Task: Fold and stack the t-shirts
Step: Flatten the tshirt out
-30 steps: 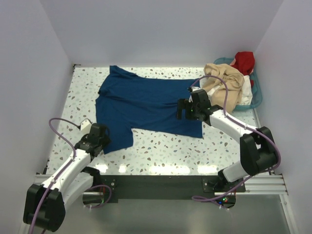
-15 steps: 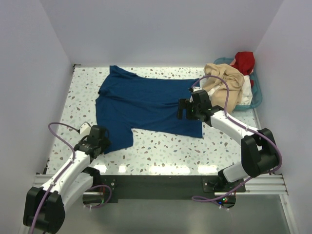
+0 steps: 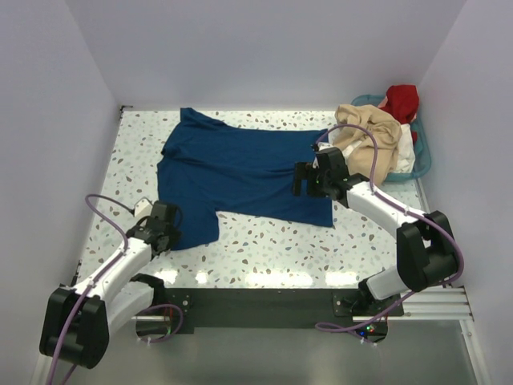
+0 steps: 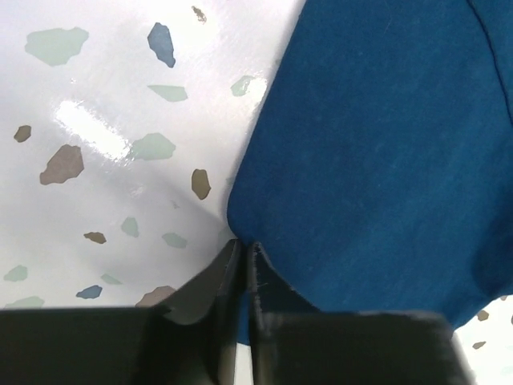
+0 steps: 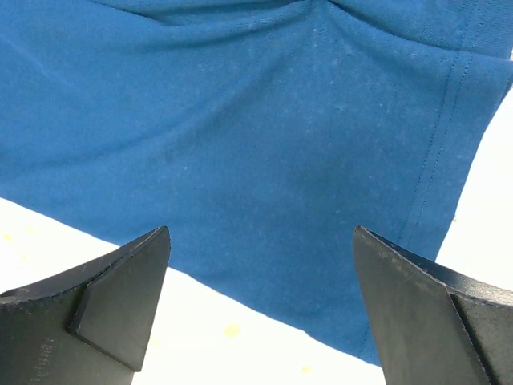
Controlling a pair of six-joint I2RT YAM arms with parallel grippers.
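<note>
wrist views only: left pincer (image 4: 243,245) clamps navy t-shirt (image 4: 377,144) | right pincer (image 5: 260,234) spread

The blue shirt (image 3: 240,172) is a plain deep blue, its hem stitched in the same colour. The counter (image 3: 272,249) is glossy white, flecked with grey, brown, green and blue chips. The teal basket (image 3: 426,160) holds a tan shirt (image 3: 370,136), a red shirt (image 3: 401,100) and a white shirt (image 3: 407,156). The left hand (image 4: 243,245) and the right hand (image 5: 260,230) are black, and the cables (image 3: 100,200) are purple.

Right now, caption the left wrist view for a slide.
Left gripper shut on a corner of the blue shirt, speckled table beside.
</note>
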